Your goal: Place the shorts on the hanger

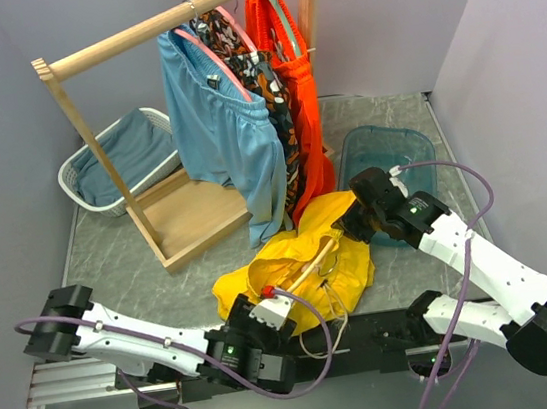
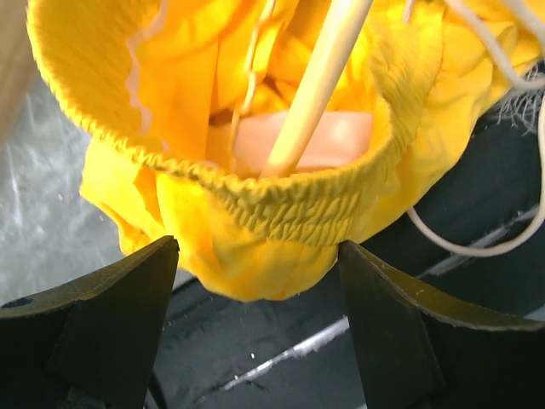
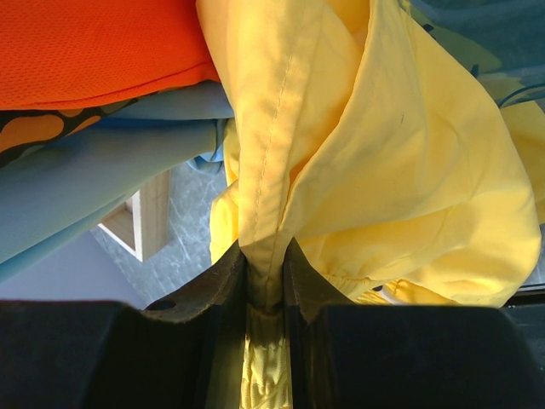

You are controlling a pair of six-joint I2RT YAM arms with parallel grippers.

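Note:
The yellow shorts (image 1: 296, 260) lie bunched on the table's near middle, with the pale wooden hanger (image 1: 307, 269) poking out of their waistband. In the left wrist view the hanger's bar (image 2: 319, 85) runs down into the elastic waistband (image 2: 281, 213). My left gripper (image 2: 258, 281) stands open just below it; a fold of the shorts bulges between the fingertips without being pinched. It sits at the shorts' near edge (image 1: 269, 304). My right gripper (image 3: 264, 264) is shut on a seamed fold of the shorts (image 3: 383, 153), at their far right side (image 1: 354, 219). The white drawstring (image 2: 477, 247) trails toward the arm bases.
A wooden rack (image 1: 168, 19) behind carries light blue shorts (image 1: 223, 130), a patterned garment (image 1: 275, 103) and orange shorts (image 1: 296, 80). Its base (image 1: 195, 220) lies left of the yellow shorts. A white basket (image 1: 116, 160) stands far left, a teal tub (image 1: 388, 154) far right.

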